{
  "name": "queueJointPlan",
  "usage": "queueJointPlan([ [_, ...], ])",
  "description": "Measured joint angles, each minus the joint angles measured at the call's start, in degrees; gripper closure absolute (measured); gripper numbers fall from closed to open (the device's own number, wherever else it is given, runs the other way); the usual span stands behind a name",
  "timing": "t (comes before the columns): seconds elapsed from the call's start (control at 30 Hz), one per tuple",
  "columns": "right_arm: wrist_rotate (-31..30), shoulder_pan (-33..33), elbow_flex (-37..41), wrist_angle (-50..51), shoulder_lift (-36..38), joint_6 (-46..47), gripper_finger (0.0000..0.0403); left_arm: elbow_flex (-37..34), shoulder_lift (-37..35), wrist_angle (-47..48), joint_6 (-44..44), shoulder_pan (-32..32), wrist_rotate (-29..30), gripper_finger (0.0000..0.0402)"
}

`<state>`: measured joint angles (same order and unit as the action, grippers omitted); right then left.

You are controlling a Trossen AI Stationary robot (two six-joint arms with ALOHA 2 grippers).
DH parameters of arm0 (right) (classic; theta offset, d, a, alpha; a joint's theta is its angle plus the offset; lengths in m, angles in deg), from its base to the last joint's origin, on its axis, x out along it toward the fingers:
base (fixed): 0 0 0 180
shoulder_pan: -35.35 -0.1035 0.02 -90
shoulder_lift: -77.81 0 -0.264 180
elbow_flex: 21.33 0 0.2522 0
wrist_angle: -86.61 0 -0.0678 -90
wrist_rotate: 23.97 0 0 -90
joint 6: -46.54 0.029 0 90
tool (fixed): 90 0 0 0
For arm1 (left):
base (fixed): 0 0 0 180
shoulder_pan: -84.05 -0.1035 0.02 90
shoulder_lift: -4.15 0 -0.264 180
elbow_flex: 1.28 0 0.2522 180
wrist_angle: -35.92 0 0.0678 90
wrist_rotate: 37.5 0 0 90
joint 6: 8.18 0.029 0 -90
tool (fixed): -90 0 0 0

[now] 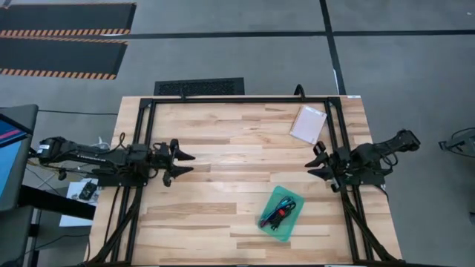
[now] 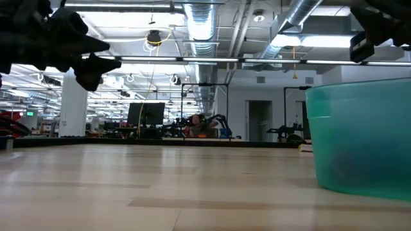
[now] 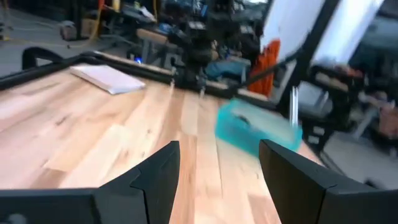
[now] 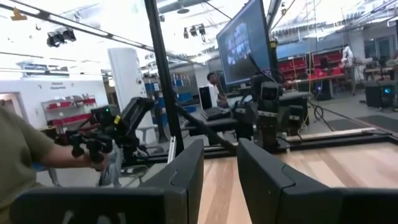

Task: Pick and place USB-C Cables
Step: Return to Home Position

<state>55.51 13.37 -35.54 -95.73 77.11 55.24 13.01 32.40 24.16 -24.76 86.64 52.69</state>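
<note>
High view: my left gripper hangs over the pale wooden plank table, well to the left of the translucent green rectangular tray and farther back than it. In the left wrist view my two dark left fingers stand wide apart with only bare wood between them, and the tray sits ahead of them, off toward one finger.

The coiled USB-C cables lie inside that one tray, well apart from both of my grippers. They make one tangle showing black, red and blue, and I cannot split it into a sure count. In the low view the tray's cloudy wall screens them, so only a dark smudge shows through.

One flat pale pink packet lies behind the tray, toward the far right corner.

My right gripper hovers just right of the tray and behind it, near the packet. Its two fingers are parted by a narrower gap than the left pair and grip nothing. At the edge of the right wrist view, beyond the table, a person's olive sleeve shows.
</note>
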Motion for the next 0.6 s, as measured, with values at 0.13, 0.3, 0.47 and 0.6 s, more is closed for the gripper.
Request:
queueJointPlan([
  [0.13,0.00,0.00,0.02,1.24,0.03,0.05,0.0280,-0.04,-0.19,2.92,2.53,1.79,-3.63,0.0194],
  [0.3,0.00,0.00,0.04,3.14,0.03,0.23,0.0280,-0.07,-0.20,4.13,6.70,3.10,-8.96,0.0194],
  [0.47,0.00,0.00,0.08,3.43,0.03,0.01,0.0280,-0.09,-1.61,3.99,8.37,0.92,-8.99,0.0194],
  [0.6,-0.02,0.00,0.09,3.40,0.03,-0.13,0.0280,-0.11,-5.73,4.35,6.18,-1.60,-7.41,0.0194],
])
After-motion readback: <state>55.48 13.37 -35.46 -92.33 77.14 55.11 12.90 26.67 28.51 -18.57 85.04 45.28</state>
